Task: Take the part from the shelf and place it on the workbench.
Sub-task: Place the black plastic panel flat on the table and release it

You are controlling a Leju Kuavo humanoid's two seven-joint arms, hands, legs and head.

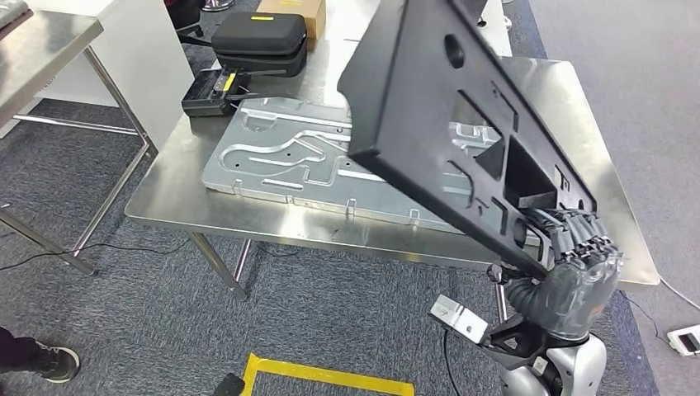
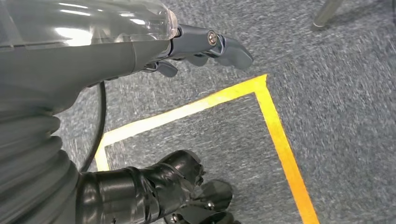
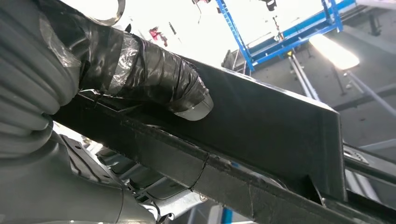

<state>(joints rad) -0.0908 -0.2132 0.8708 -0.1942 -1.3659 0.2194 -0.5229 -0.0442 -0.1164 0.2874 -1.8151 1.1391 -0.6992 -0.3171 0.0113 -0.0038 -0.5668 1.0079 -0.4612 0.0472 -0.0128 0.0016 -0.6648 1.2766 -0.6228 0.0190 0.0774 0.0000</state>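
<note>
Nearest, low at the right of the head view: right hand (image 1: 578,264), fingers wrapped around one end of a black panel (image 1: 446,115), thumb pressed flat across its face in the right wrist view (image 3: 177,91). Clamped at the very end, so the long body juts up and away, tilted steeply over the workbench (image 1: 594,132). Held high and slanted, probably to clear the table edge and the stamped metal plate (image 1: 289,157) lying flat below. Not yet touching anything on the bench; carried in the air above plate and steel top.

Farther back on the same bench: a black zip case (image 1: 260,37), a cardboard box (image 1: 297,10) behind it, a dark battery pack (image 1: 210,91) just beside the plate's corner. Bare steel to the right of the plate looks like the likeliest landing spot.

Left hand (image 2: 201,46) hanging over carpet and yellow floor tape (image 2: 275,130), fingers loosely extended, holding nothing — idle, since one hand carries the load.

Judged as mid-carry: part off the shelf, lowering and levelling yet to do. End grip leaves a long lever; risk of twisting or striking the plate.
</note>
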